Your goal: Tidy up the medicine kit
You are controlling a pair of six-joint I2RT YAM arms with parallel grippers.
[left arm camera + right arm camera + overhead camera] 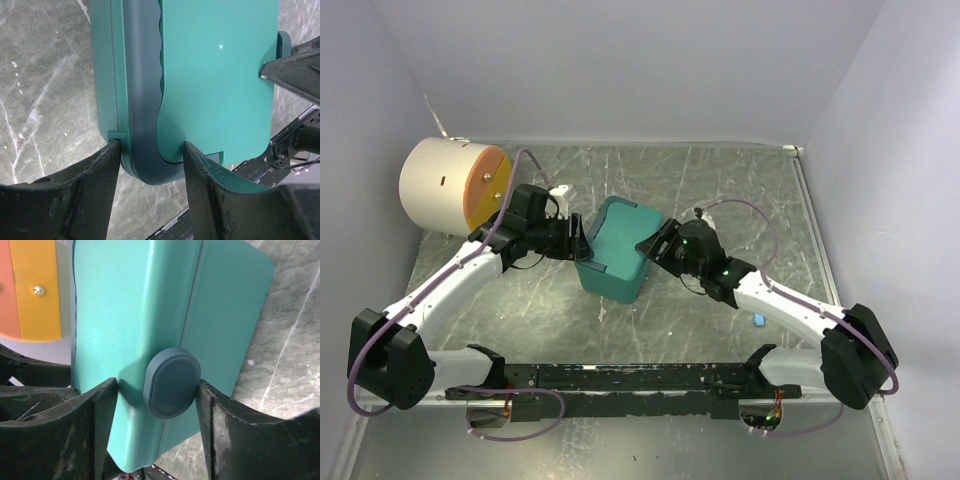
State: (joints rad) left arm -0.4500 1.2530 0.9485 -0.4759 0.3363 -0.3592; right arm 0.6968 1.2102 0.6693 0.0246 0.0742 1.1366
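The medicine kit (pixel 618 250), a teal box with its lid closed, stands in the middle of the table between both grippers. My left gripper (pixel 578 243) holds its left end. In the left wrist view the fingers (pixel 150 150) close on the corner with the dark hinge strip (pixel 142 100), touching the kit (pixel 215 75) on both sides. My right gripper (pixel 655 247) holds the right side. In the right wrist view its fingers (pixel 157 385) clamp the kit (pixel 125 305) around the dark oval latch (pixel 171 382).
A big cream cylinder with an orange face (pixel 450 185) lies at the back left, close behind my left arm. A small blue object (pixel 758 320) lies beside my right arm. A black rail (pixel 640 378) runs along the near edge. Walls enclose the table.
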